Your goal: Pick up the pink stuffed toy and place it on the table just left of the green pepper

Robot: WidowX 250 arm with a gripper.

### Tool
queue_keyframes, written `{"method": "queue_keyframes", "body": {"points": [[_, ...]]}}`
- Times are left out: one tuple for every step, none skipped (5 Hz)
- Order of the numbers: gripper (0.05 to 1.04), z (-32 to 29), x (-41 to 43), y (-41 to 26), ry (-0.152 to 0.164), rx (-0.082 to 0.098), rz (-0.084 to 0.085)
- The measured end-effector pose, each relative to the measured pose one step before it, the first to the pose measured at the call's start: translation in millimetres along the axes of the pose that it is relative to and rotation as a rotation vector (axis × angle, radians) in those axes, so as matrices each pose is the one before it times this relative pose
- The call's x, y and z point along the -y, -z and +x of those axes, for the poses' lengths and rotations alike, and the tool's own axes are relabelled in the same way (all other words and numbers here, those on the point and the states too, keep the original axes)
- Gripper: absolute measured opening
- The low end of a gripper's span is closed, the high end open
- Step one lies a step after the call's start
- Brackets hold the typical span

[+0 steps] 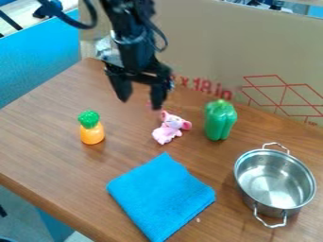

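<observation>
Progress looks slight, as far as one can judge: nothing is in the grip, so any grasp remains undone, and whether some earlier placing is complete cannot be told. The black gripper point(140, 104) hangs fingers-down over the back part of the wooden table point(50, 151), its two fingers spread with a gap between them, the arm coming in from the top edge. Nearest is the pink toy animal point(169, 128), lying on the wood just beside the fingertips; contact is hard to make out. The green toy pepper point(220, 122) stands upright near it, the toy pineapple point(91, 130) stands well apart, and the blue cloth point(161, 196) lies flat beside the metal pot point(274, 182).
</observation>
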State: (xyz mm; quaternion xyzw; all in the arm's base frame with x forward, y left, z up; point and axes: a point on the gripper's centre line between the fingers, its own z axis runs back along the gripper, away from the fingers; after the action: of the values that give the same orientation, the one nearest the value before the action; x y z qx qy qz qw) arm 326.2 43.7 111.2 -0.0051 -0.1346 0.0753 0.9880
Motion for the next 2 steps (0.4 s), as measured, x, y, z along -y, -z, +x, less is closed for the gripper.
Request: {"method": "queue_keyframes", "body": {"points": [[1.003, -15.35, -25.25, -26.97, 0.0252, -0.0113, 0.0028], [1.003, -0.56, -4.56, -2.07, -0.0068, 0.0034, 0.0042]]}}
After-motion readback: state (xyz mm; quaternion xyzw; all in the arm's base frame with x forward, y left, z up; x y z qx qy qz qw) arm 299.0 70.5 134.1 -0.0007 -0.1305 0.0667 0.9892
